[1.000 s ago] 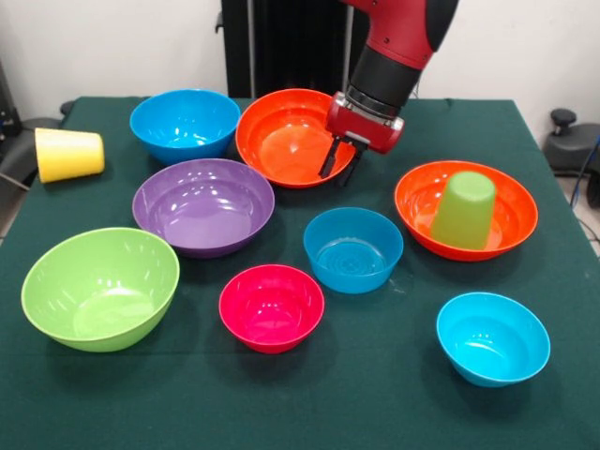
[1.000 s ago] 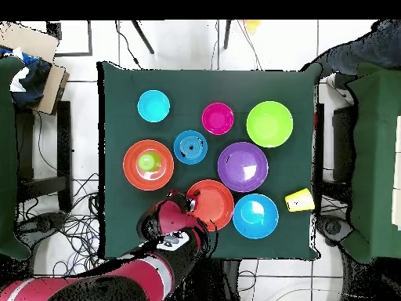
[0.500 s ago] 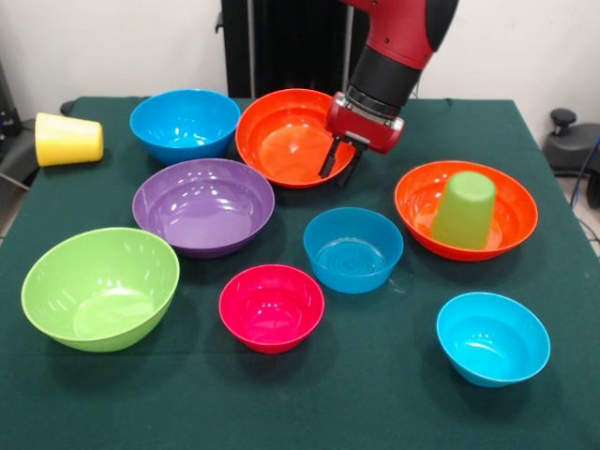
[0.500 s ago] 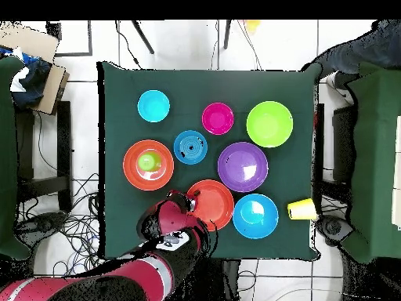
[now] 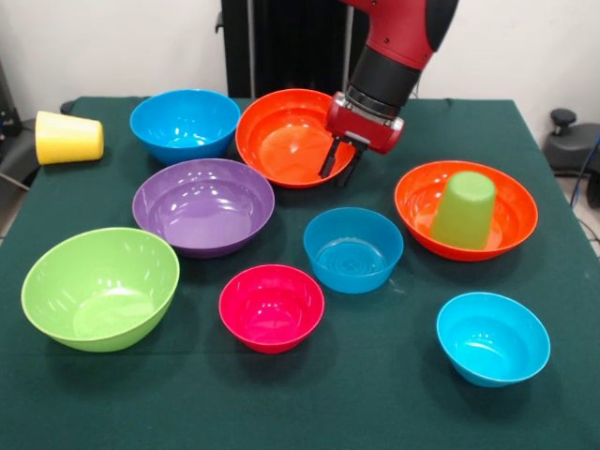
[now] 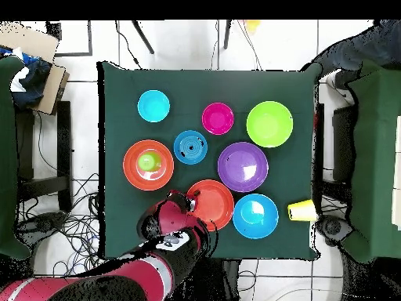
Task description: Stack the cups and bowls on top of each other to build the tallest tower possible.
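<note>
Front view, bottom upward: a lime green bowl (image 5: 100,287), a pink-red bowl (image 5: 271,307) and a small cyan bowl (image 5: 492,337) sit lowest. Mid-frame are the purple bowl (image 5: 203,205), a blue bowl (image 5: 352,248) and an orange bowl (image 5: 466,210) holding the inverted green cup (image 5: 463,210). Higher up, the gripper (image 5: 337,161) (fingers slightly apart) straddles the second orange bowl's (image 5: 291,136) right rim. The yellow cup (image 5: 67,138) lies at upper left.

The arm (image 5: 398,42) is glossy red with a black cylindrical wrist section. Below it sits a boxy red housing edged in black, carrying the gripper (image 5: 336,164) with two thin black fingers (image 5: 327,159).
</note>
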### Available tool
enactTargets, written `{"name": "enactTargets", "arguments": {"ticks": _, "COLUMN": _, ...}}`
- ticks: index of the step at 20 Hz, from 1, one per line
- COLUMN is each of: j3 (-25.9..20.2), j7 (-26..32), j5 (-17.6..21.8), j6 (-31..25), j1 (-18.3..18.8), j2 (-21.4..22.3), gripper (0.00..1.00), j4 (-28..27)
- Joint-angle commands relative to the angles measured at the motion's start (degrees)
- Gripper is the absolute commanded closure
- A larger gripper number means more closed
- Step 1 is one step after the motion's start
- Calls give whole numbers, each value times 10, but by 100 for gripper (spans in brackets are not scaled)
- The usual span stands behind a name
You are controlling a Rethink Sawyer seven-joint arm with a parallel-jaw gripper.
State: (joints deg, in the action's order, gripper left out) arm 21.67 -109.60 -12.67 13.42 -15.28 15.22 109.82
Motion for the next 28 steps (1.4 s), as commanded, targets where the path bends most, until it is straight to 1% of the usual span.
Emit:
{"name": "enactTargets", "arguments": {"ticks": 1, "j3": -92, "j7": -88, "j5": -24, "j6": -22, "j1": 16, "j2": -44, "gripper": 100, "j4": -86}}
{"name": "enactTargets", "arguments": {"ticks": 15, "j3": -87, "j7": -87, "j5": -32, "j6": -30, "j1": 9, "j2": -45, "gripper": 100, "j4": -88}}
{"name": "enactTargets", "arguments": {"ticks": 20, "j3": -84, "j7": -90, "j5": -38, "j6": -37, "j1": 4, "j2": -39, "gripper": 100, "j4": -80}}
{"name": "enactTargets", "arguments": {"ticks": 24, "j3": -82, "j7": -90, "j5": -41, "j6": -51, "j1": -1, "j2": -24, "gripper": 100, "j4": -69}}
{"name": "enactTargets", "arguments": {"ticks": 26, "j3": -79, "j7": -92, "j5": -42, "j6": -69, "j1": -6, "j2": -4, "gripper": 100, "j4": -54}}
{"name": "enactTargets", "arguments": {"ticks": 28, "j3": -78, "j7": -91, "j5": -38, "j6": -99, "j1": -9, "j2": 24, "gripper": 100, "j4": -34}}
